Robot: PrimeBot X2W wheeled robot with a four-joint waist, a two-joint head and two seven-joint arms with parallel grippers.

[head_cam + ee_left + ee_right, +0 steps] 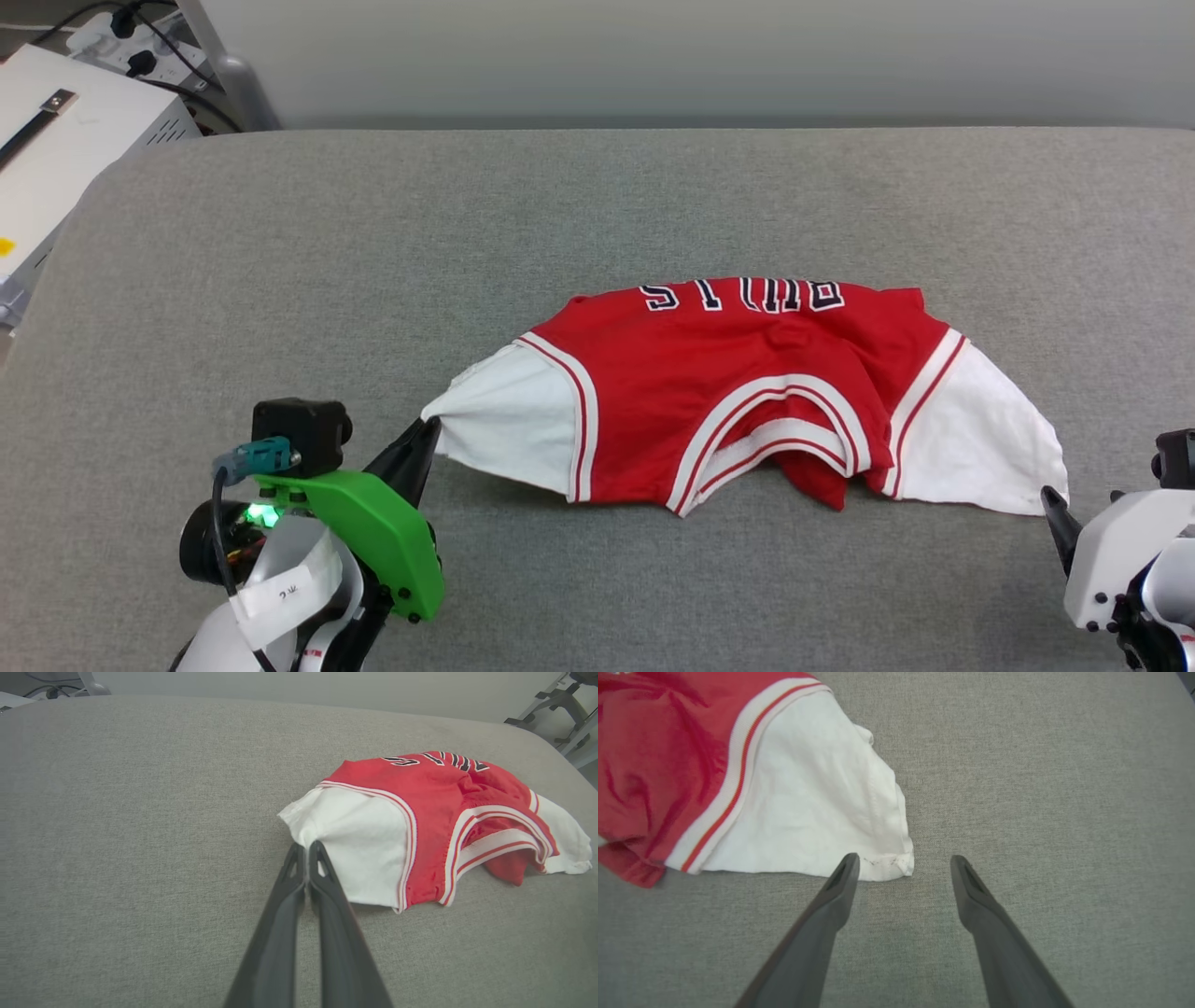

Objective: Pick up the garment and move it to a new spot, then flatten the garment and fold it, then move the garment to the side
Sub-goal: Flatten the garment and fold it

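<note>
In the head view the garment (747,392) lies rumpled on the grey table (373,215), a little right of the middle, with its black lettering upside down along the far edge and the striped collar toward the robot. The left claw (425,434) meets the tip of the left-hand sleeve (504,434), which is drawn out to a point. The right claw (1055,509) sits just beside the corner of the right-hand sleeve (980,439). A white box (56,140) stands beyond the table's far left corner.

In the left wrist view the left claw (307,851) is clenched, its two fingers pressed together on the puckered edge of the white sleeve (355,844).

In the right wrist view the right claw (904,858) is released, fingers spread wide. The sleeve's (808,802) hemmed corner lies on the table (1064,788) at the tip of one finger (840,882), ungripped.
</note>
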